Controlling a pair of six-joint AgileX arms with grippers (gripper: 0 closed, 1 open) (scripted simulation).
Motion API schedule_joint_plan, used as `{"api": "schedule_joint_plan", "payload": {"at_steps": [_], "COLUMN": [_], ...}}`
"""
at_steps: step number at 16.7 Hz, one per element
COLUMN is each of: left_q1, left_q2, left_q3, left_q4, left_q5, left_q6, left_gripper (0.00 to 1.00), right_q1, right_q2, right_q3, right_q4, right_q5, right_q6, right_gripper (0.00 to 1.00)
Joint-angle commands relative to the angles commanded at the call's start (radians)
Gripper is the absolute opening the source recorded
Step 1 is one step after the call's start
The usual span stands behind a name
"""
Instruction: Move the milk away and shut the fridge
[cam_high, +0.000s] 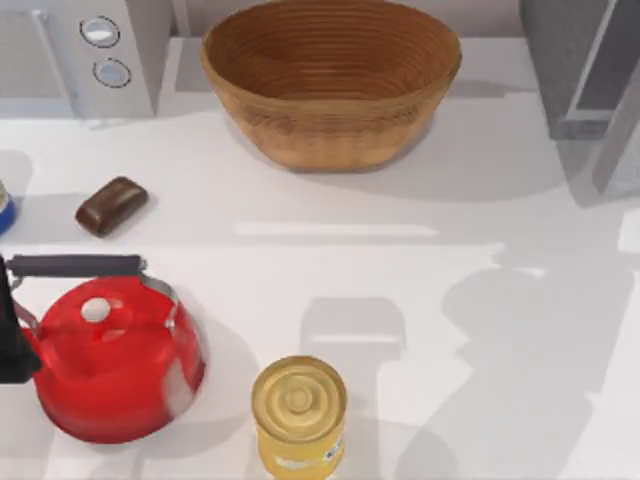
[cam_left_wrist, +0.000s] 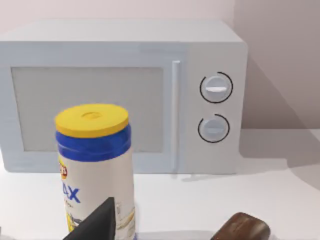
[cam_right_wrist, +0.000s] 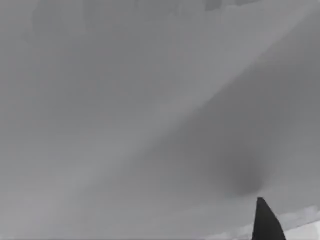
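- Yellow can (cam_high: 298, 415) with a gold lid stands at the near edge of the table (cam_high: 420, 260), just right of the red kettle.
- Fridge (cam_high: 556, 60), dark grey, fills the far right corner. Its pale door panel (cam_high: 615, 140) slants away from the cabinet.
- Microwave (cam_left_wrist: 125, 95), light grey with two round knobs, sits in the far left corner.
- Woven basket (cam_high: 330, 85) stands at the back, between microwave and fridge.
- Red kettle (cam_high: 110, 365) with a dark handle is at the near left, touching the left arm (cam_high: 12, 335) at the table's left edge.
- Canister (cam_left_wrist: 95, 165) with a yellow lid and blue band stands before the microwave, close to the left gripper (cam_left_wrist: 95, 225). I cannot tell whether that gripper is open or holds anything.
- Brown bar (cam_high: 110, 205) lies between microwave and kettle.
- Right gripper (cam_right_wrist: 266, 222) faces a plain grey surface. I cannot tell its state.
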Motion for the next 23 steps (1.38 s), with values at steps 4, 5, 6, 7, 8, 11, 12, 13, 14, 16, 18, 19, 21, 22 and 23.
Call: {"api": "schedule_joint_plan", "payload": {"at_steps": [4,5,6,7,8,11,12,13,14,16,18,19,21,22,23], "left_q1": [0.000,0.000,0.000,0.000,0.000,0.000,0.000,0.000,0.000,0.000,0.000,0.000,0.000,0.000,0.000], "left_q2": [0.000,0.000,0.000,0.000,0.000,0.000,0.000,0.000,0.000,0.000,0.000,0.000,0.000,0.000,0.000], "left_q3": [0.000,0.000,0.000,0.000,0.000,0.000,0.000,0.000,0.000,0.000,0.000,0.000,0.000,0.000,0.000], "left_q4": [0.000,0.000,0.000,0.000,0.000,0.000,0.000,0.000,0.000,0.000,0.000,0.000,0.000,0.000,0.000], "left_q5": [0.000,0.000,0.000,0.000,0.000,0.000,0.000,0.000,0.000,0.000,0.000,0.000,0.000,0.000,0.000], "left_q6": [0.000,0.000,0.000,0.000,0.000,0.000,0.000,0.000,0.000,0.000,0.000,0.000,0.000,0.000,0.000], "left_gripper": [1.00,1.00,1.00,1.00,1.00,1.00,1.00,1.00,1.00,1.00,1.00,1.00,1.00,1.00,1.00], "right_q1": [0.165,0.186,0.196,0.198,0.198,0.185,0.185,0.185,0.185,0.185,0.185,0.184,0.184,0.184,0.184], "right_q2": [-0.042,-0.049,-0.053,-0.054,-0.054,-0.046,-0.035,-0.014,0.012,0.061,0.100,0.121,0.163,0.185,0.205], "right_q3": [-0.079,-0.090,-0.096,-0.098,-0.098,-0.098,-0.086,-0.064,-0.033,0.032,0.082,0.109,0.162,0.185,0.211], "right_q4": [0.060,0.068,0.073,0.074,0.074,0.071,0.068,0.063,0.058,0.048,0.038,0.033,0.023,0.017,0.012], "right_q5": [0.161,0.184,0.197,0.199,0.199,0.204,0.203,0.203,0.203,0.204,0.206,0.207,0.208,0.209,0.210], "right_q6": [0.144,0.164,0.175,0.178,0.178,0.173,0.174,0.175,0.175,0.176,0.177,0.177,0.176,0.176,0.176], "right_gripper": [1.00,1.00,1.00,1.00,1.00,1.00,1.00,1.00,1.00,1.00,1.00,1.00,1.00,1.00,1.00]}}
